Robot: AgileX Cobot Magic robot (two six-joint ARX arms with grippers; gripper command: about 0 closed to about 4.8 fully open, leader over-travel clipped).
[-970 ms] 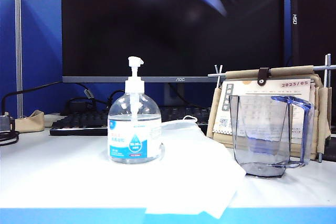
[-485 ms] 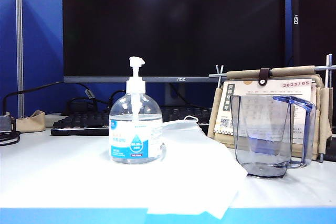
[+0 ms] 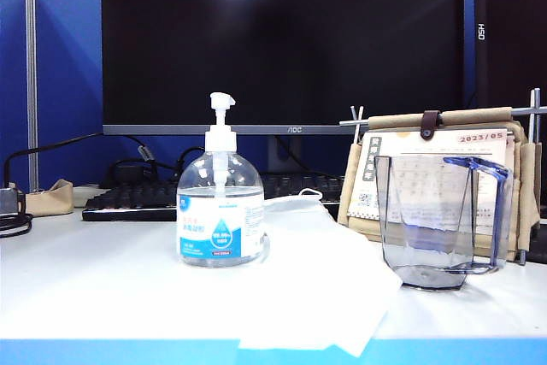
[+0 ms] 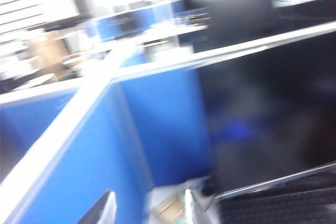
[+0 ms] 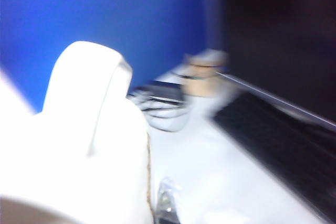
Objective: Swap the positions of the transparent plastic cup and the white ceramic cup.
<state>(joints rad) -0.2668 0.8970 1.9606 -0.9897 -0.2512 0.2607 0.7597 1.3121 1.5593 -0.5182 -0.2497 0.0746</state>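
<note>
Exterior view: transparent plastic cup (image 3: pixel 438 221) stands upright at table's (image 3: pixel 102 284) right, just beside a white tissue (image 3: pixel 320 284); pump bottle (image 3: pixel 220 207) left of centre before the monitor (image 3: pixel 282 40). No arm in sight.

Left wrist view: blurred; left gripper (image 4: pixel 147 211) aloft facing a blue partition (image 4: pixel 152 129), fingers apart, nothing between them.

Right wrist view: blurred; right gripper (image 5: pixel 157 208) pinches the white ceramic cup (image 5: pixel 79 150), which fills the foreground above the table.
</note>
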